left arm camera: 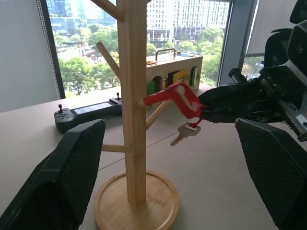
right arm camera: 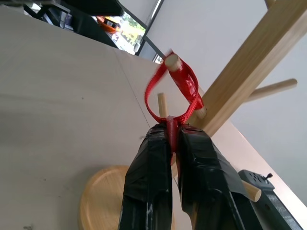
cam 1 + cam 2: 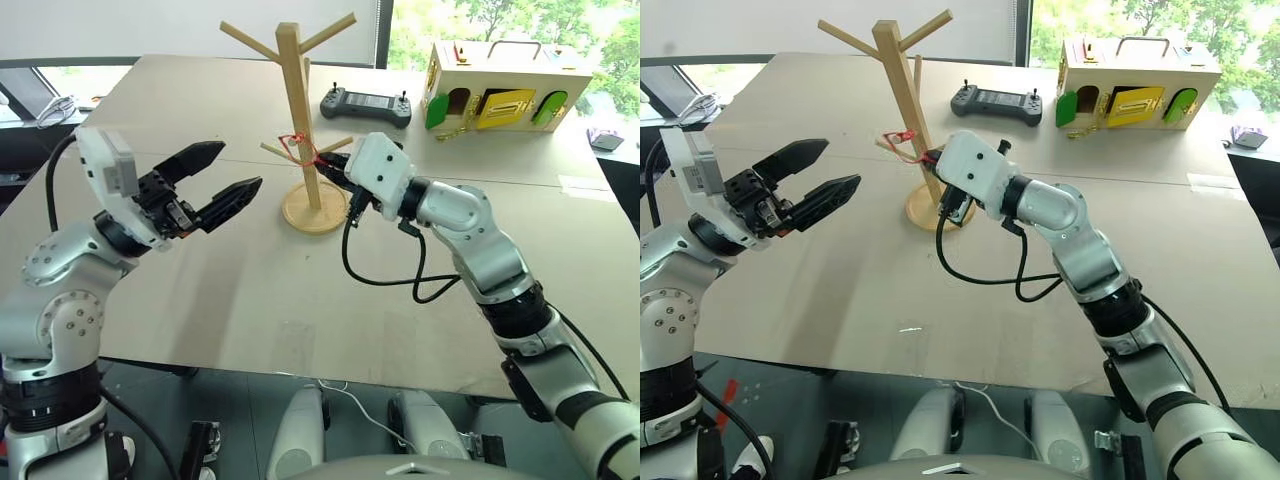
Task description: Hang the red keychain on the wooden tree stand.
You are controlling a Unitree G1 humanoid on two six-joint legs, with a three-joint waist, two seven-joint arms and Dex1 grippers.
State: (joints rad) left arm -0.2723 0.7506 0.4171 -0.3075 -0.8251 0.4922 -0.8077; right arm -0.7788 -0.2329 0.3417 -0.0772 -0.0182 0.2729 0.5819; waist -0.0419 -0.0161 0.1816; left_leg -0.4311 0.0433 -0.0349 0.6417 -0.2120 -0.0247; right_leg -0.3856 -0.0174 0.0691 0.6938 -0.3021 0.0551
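The wooden tree stand (image 3: 298, 110) stands upright on its round base in the middle of the table. My right gripper (image 3: 330, 166) is shut on the red keychain (image 2: 184, 86) right beside the post. The red loop reaches from the fingertips (image 2: 192, 143) to a low peg, and its far end sits over that peg's tip. In the left wrist view the silver key (image 1: 184, 134) hangs just under the grip. My left gripper (image 3: 241, 166) is open, to the left of the stand and apart from it, with nothing between its fingers (image 1: 72, 177).
A black controller (image 3: 366, 106) lies behind the stand. A pale wooden box (image 3: 500, 90) with green and yellow doors sits at the back right. A black cable (image 3: 385, 275) droops from my right wrist onto the table.
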